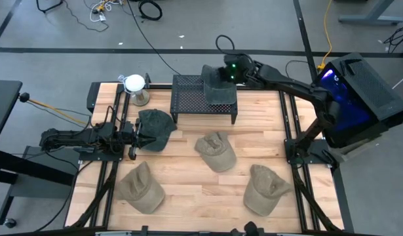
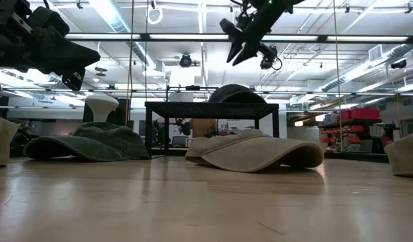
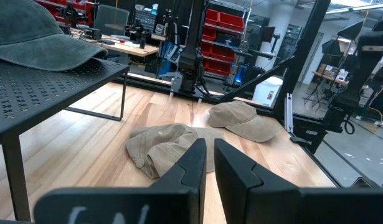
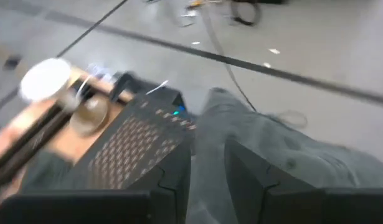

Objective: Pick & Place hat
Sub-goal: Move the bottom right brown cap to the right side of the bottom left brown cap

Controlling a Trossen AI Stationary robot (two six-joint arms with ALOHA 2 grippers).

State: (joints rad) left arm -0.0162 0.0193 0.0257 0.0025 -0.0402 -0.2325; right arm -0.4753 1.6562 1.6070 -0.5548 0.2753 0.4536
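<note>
A dark green hat (image 1: 219, 88) lies on the right end of a black perforated rack (image 1: 188, 92) at the table's far edge; in the low view its crown (image 2: 236, 94) rises above the rack top. My right gripper (image 2: 240, 44) hangs open above this hat, fingers slanting down, clear of it; the right wrist view shows the hat (image 4: 291, 155) past the fingers (image 4: 179, 168). My left gripper (image 1: 132, 139) rests shut at the table's left, level, beside a second dark green hat (image 1: 155, 128) lying on the table.
Three tan hats lie on the wood: one at the middle (image 1: 215, 151), one near left (image 1: 141, 188), one near right (image 1: 265, 189). A white round object on a stand (image 1: 135, 88) sits left of the rack. Black rails run along both table sides.
</note>
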